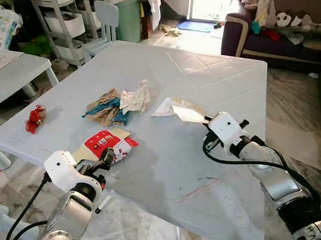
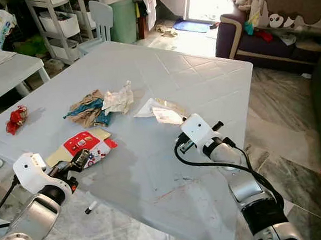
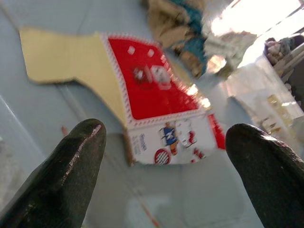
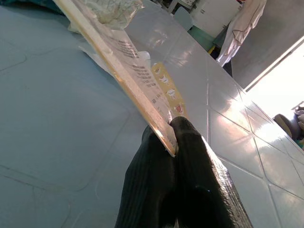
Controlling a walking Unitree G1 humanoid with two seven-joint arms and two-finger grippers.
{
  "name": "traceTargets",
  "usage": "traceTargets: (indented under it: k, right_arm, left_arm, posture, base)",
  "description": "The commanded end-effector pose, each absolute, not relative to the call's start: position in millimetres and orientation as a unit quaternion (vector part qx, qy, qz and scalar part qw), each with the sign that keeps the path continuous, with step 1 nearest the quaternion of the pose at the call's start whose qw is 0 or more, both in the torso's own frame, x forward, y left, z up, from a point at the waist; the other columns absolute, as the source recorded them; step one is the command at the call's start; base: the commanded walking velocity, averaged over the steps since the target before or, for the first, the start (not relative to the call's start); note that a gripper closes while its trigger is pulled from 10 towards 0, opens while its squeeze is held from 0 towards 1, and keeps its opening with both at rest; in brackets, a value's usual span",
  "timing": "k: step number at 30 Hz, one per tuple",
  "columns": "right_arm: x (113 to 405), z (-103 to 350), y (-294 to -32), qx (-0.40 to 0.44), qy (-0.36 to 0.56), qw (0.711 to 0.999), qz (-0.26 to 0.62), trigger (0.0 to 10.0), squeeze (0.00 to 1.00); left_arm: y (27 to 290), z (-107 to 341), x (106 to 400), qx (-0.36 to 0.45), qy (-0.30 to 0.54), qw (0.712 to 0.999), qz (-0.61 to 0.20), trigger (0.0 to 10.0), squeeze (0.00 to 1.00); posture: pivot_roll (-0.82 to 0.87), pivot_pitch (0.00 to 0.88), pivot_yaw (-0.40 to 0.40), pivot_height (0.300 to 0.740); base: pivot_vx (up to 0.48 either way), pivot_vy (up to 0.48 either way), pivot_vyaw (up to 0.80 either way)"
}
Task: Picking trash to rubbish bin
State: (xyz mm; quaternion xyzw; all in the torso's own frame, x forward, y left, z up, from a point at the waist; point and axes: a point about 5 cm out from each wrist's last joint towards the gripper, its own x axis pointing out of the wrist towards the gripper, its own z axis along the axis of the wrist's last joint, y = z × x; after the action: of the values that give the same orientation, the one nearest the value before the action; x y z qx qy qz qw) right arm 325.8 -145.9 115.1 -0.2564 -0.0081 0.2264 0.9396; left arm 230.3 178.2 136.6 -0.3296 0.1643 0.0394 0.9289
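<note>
On white table (image 1: 201, 67): right gripper (image 4: 173, 142) pinches flat wrapper (image 1: 185, 111) at its 5 o'clock corner; left gripper (image 3: 166, 156), fingers spread, faces red carton (image 1: 104, 144). Crumpled paper (image 1: 117, 104) at centre.

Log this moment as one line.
right pincer: shut on paper wrapper | left pincer: open before red carton | crumpled trash: on table

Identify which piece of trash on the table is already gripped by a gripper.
The flat cream wrapper: the right gripper is shut on its edge. The other scraps lie loose on the table.
</note>
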Motion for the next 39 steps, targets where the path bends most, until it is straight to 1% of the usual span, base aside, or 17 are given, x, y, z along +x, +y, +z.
traceTargets:
  k: [1,5,8,11,16,24,30,39]
  right_arm:
    - [328.3,115.8,-146.5,-0.255,-0.008,0.940,0.225,0.0,0.00]
    - [328.0,114.4,-145.2,-0.254,-0.007,0.940,0.227,0.0,0.00]
    - [329.0,114.9,-143.7,-0.253,-0.009,0.940,0.227,0.0,0.00]
    - [329.4,115.6,-145.0,-0.253,-0.011,0.941,0.225,0.0,0.00]
    - [327.5,114.1,-152.2,-0.256,-0.008,0.942,0.217,0.0,0.00]
    - [327.5,114.4,-152.2,-0.256,-0.009,0.942,0.215,0.0,0.00]
    - [326.1,114.2,-157.1,-0.259,-0.008,0.943,0.209,0.0,0.00]
    - [324.9,114.6,-158.5,-0.261,-0.008,0.943,0.206,0.0,0.00]
  left_arm:
    - [168.5,137.1,223.9,-0.354,0.171,0.919,0.029,10.0,1.00]
    - [174.6,130.4,222.8,-0.353,0.180,0.918,0.035,10.0,1.00]
    - [179.2,127.4,229.5,-0.361,0.185,0.913,0.041,10.0,1.00]
    - [177.9,126.5,236.0,-0.374,0.186,0.907,0.047,10.0,1.00]
    - [174.8,123.6,237.9,-0.374,0.186,0.908,0.045,10.0,1.00]
    - [174.6,118.0,251.2,-0.377,0.184,0.906,0.046,10.0,1.00]
    - [178.0,110.4,263.1,-0.373,0.178,0.909,0.045,10.0,1.00]
    - [176.0,95.6,276.5,-0.385,0.179,0.904,0.050,10.0,1.00]
  posture:
    - [0.10,0.000,-0.049,0.740]
    - [0.10,0.000,-0.049,0.740]
    - [0.09,0.000,-0.048,0.740]
    - [0.08,0.000,-0.045,0.740]
    - [0.07,0.000,-0.041,0.740]
    - [0.06,0.000,-0.036,0.740]
    - [0.04,0.000,-0.034,0.740]
    - [0.02,0.000,-0.033,0.740]
  base:
    - [0.000,0.000,0.00]
    - [0.000,0.000,0.00]
    - [0.000,0.000,0.00]
    - [0.000,0.000,0.00]
    - [0.000,0.000,0.00]
    - [0.000,0.000,0.00]
    - [0.000,0.000,0.00]
    - [0.000,0.000,0.00]
